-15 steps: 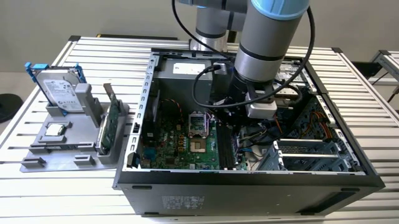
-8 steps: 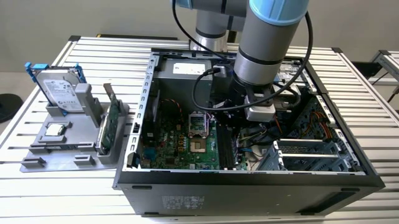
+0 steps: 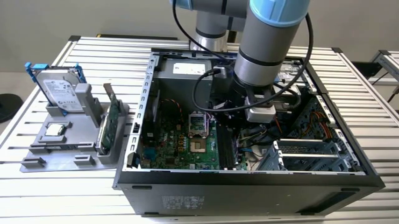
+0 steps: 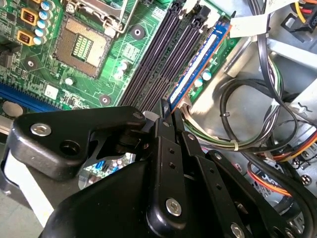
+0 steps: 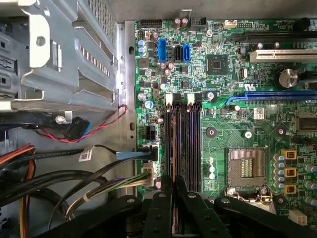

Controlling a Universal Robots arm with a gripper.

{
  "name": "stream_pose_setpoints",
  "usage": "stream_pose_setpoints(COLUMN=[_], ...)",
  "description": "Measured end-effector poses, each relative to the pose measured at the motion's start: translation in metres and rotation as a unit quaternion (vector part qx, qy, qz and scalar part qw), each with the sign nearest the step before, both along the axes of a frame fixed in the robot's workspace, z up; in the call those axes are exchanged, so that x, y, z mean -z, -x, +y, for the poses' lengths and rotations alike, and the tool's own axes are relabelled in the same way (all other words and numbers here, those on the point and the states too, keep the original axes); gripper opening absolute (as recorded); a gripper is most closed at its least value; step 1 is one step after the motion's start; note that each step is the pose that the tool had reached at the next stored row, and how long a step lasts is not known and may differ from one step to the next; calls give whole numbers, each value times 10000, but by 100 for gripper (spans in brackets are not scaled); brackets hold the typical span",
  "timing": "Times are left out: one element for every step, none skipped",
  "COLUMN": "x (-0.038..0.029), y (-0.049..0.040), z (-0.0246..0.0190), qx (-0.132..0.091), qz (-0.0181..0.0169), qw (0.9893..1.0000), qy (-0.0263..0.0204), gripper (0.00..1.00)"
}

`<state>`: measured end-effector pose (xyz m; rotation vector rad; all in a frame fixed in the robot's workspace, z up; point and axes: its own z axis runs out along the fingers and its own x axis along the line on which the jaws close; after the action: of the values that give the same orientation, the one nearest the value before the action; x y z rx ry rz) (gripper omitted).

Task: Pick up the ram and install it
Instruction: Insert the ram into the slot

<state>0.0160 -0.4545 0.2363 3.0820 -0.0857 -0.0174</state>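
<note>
- The arm is seen reaching down into the open computer case [image 3: 134, 140] in the exterior view, with the gripper [image 3: 232, 122] lowered over the motherboard [image 3: 168, 144]
- In the second wrist view, the ram [image 4: 198, 67] is held on edge by the gripper just above the memory slots, on the side nearest the cables [image 4: 237, 124], its blue-black board and pale label strip running along the slots
- The gripper [image 4: 166, 111] is shown in that view with its fingers drawn narrowly together; the fingertips [image 4: 164, 110] meet at the near end of the ram, holding it
- In the first wrist view, the gripper [image 5: 173, 181] is placed over the near end of the memory slots [image 5: 185, 134], beside the empty processor socket [image 5: 246, 166]
- A grey holder tray [image 3: 59, 140] is seen on the table [image 3: 62, 196] toward the exterior view's left of the case, carrying a silver hard drive [image 3: 60, 91] and an upright green card [image 3: 107, 128]
</note>
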Motion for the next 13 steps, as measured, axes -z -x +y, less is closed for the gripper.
stream_pose_setpoints(x=[8, 15, 23, 34, 45, 55, 60, 63, 66, 68, 69, 70, 71], y=[0, 0, -1, -2, -3, -3, -4, -4, -4, -5, -5, -5, -5], z=[-2, -4, -5, -6, -6, -6, -8, -9, -11, -13, -19, -27, -37], qx=[0, 0, 0, 0, 0, 1, 1, 2, 4, 4, 4, 4, 5], qz=[0, 0, -1, -2, -4, -6, -6, -6, -6, -6, -6, -6, -6], qw=[10000, 10000, 10000, 10000, 10000, 10000, 10000, 10000, 10000, 10000, 10000, 10000, 10000], qy=[0, 1, 1, 1, 1, 1, 2, 2, 3, 5, 7, 8, 8], gripper=[0, 0, 0, 0, 0, 0, 0, 0, 0, 0, 0, 0, 0])
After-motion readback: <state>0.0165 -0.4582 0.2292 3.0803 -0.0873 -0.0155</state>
